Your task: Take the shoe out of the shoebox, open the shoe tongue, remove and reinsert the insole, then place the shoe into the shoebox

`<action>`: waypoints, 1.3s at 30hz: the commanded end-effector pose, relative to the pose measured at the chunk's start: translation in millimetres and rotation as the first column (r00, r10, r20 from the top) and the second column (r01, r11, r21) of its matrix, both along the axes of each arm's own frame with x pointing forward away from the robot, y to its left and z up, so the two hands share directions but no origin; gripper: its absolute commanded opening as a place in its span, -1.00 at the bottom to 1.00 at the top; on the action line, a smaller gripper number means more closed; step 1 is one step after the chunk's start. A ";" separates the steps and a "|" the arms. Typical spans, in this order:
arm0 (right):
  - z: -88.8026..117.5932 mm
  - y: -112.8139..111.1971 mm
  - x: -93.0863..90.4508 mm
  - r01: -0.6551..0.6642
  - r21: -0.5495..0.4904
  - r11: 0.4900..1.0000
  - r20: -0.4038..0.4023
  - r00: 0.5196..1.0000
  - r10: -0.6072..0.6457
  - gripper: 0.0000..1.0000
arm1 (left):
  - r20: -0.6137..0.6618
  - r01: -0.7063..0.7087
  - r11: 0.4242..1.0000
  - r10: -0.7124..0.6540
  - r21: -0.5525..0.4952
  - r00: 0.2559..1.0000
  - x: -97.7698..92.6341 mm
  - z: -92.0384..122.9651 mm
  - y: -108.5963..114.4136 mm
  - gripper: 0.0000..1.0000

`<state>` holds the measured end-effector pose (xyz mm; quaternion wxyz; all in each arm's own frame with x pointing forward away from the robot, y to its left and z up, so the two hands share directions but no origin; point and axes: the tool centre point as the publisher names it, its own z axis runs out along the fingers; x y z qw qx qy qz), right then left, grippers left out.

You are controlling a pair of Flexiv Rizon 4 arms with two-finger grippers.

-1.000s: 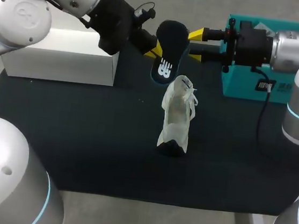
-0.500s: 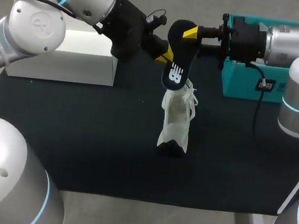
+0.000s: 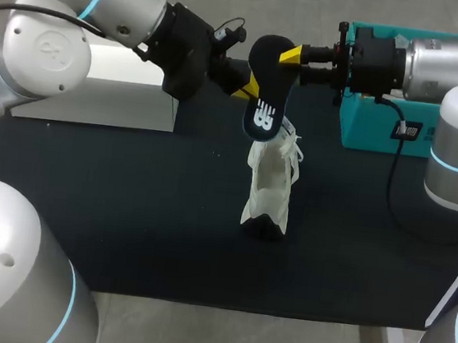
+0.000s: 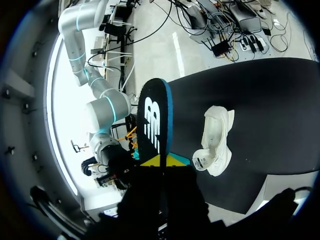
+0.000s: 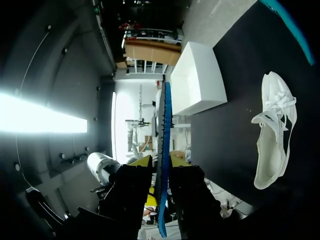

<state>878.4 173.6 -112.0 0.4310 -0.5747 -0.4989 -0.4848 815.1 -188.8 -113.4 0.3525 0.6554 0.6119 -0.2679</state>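
A black mat covers the table (image 3: pixel 123 226). At its far left stands a white box (image 3: pixel 106 91), and at its far right a teal shoebox (image 3: pixel 374 130). The white shoe (image 3: pixel 269 184) rests on the mat near the middle, outside both boxes, with its laced end towards the far side and no gripper touching it.

The dark insole (image 3: pixel 265 85) is held in the air above the far end of the shoe, between the two boxes. It hangs roughly upright, and its face with the white logo is turned towards the head camera. The left gripper (image 3: pixel 243 80) comes in from the left and is clamped on the side edge of the insole. The right gripper (image 3: pixel 295 59) comes in level from the right and is clamped near the upper end.

In the left wrist view, the insole (image 4: pixel 152 120) rises from between the yellow tips of the left gripper (image 4: pixel 160 161). It shows a blue rim and the logo. The shoe (image 4: pixel 215 140) lies on the mat beside it, well apart.

In the right wrist view, the insole (image 5: pixel 164 150) appears edge-on as a thin blue strip pinched between the fingers of the right gripper (image 5: pixel 160 162). The shoe (image 5: pixel 272 140) lies on the mat off to one side, and the white box (image 5: pixel 200 80) is ahead of the gripper.
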 end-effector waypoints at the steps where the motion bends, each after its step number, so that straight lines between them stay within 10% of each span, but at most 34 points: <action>1: -1.1 1.3 -1.4 0.004 0.004 1.000 0.004 1.000 -0.004 -1.00 | 0.001 -0.003 1.000 0.003 -0.004 1.000 -7.4 -1.7 2.0 -1.00; 7: -1.1 1.6 -1.7 0.002 0.003 1.000 0.019 1.000 -0.002 -1.00 | -0.023 -0.015 1.000 0.015 0.000 1.000 -10.0 -0.6 -0.1 -1.00; 9: -1.7 0.6 -2.3 0.002 0.004 1.000 0.023 1.000 -0.002 -1.00 | -0.023 -0.012 1.000 0.012 0.012 1.000 -10.6 0.6 -0.2 -0.02; 10: -2.6 -0.2 -2.4 0.002 0.004 1.000 0.024 1.000 -0.002 -1.00 | -0.030 -0.016 1.000 0.017 0.016 0.999 -10.6 1.2 0.6 0.92; 11: -3.9 -1.0 -2.4 0.003 0.004 1.000 0.025 1.000 -0.003 -1.00 | -0.040 -0.020 1.000 0.021 0.021 0.999 -10.2 2.1 2.0 1.00; 26: -26.4 -1.6 -6.3 -0.020 -0.051 0.998 0.031 0.999 0.022 -1.00 | -0.109 -0.065 0.951 0.102 0.301 0.989 8.5 30.2 29.4 1.00; 39: -48.1 6.1 -7.6 -0.055 -0.086 0.995 -0.031 0.998 0.053 -1.00 | -0.037 -0.047 0.778 0.091 0.627 0.995 27.5 49.7 18.3 1.00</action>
